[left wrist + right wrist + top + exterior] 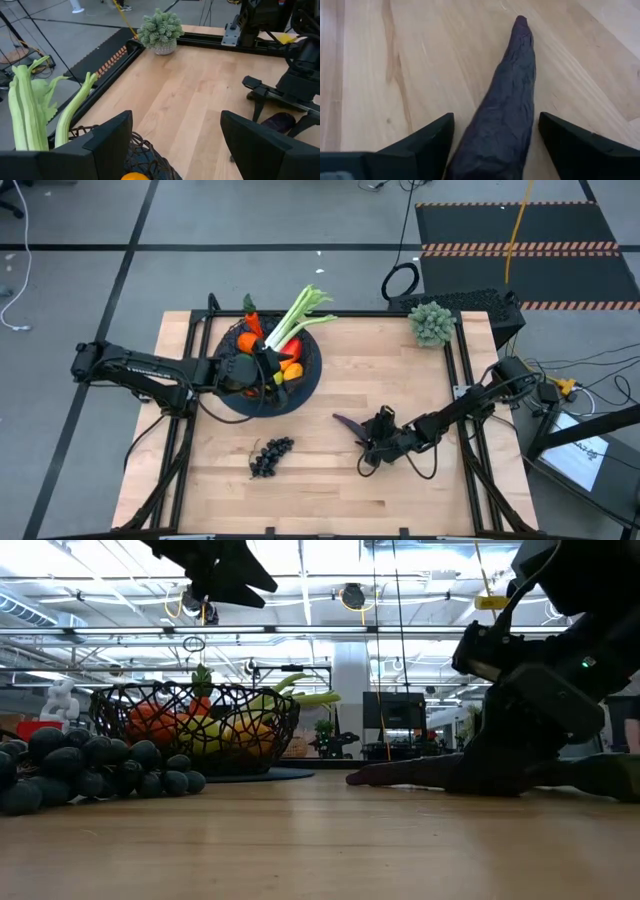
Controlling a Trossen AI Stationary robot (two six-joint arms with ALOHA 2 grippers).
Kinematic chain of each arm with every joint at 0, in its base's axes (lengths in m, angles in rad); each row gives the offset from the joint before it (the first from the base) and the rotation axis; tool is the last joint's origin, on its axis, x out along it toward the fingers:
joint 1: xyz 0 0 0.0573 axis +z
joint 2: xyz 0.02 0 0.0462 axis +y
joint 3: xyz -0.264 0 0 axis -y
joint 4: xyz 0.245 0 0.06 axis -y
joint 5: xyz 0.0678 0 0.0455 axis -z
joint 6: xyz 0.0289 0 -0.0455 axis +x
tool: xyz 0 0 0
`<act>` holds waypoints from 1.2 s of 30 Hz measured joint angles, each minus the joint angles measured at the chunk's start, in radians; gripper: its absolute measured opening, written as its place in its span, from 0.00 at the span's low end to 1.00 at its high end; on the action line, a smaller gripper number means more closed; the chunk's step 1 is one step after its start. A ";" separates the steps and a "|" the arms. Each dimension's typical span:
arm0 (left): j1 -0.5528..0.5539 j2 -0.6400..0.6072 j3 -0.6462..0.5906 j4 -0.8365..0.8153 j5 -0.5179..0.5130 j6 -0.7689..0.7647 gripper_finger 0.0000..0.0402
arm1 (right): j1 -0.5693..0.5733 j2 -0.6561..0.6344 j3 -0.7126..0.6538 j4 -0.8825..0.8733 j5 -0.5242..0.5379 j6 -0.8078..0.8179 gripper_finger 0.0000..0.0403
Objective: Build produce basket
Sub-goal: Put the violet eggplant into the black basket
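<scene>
High view: left gripper (268,370) above the basket (308,383), fingers apart, empty; right gripper (372,438) down on the table (400,380) at the eggplant (349,423); grapes (270,456) apart, nearer the front.

Low view: eggplant flat on the wood.

Right wrist view: fingers wide, straddling the eggplant, not yet closed. Best squeezed at the thick middle, centred, then lifted straight.

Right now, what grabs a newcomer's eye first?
The basket at the table's far left, piled with oranges and a pale-green leafy stalk jutting out, the left tool hovering open above it. Then the right tool, fingers straddling the purple eggplant on the bare wood, with dark grapes lying loose nearby.
</scene>
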 joint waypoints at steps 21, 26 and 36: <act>-0.043 0.000 -0.001 0.071 0.000 0.021 0.74 | -0.002 -0.187 0.000 -0.075 -0.029 -0.146 0.36; -0.060 0.000 -0.001 0.110 0.007 0.038 0.74 | -0.003 -0.306 0.000 -0.079 -0.025 -0.284 0.38; -0.072 0.000 -0.001 0.126 0.019 0.040 0.74 | -0.003 -0.576 0.000 -0.075 -0.021 -0.519 0.36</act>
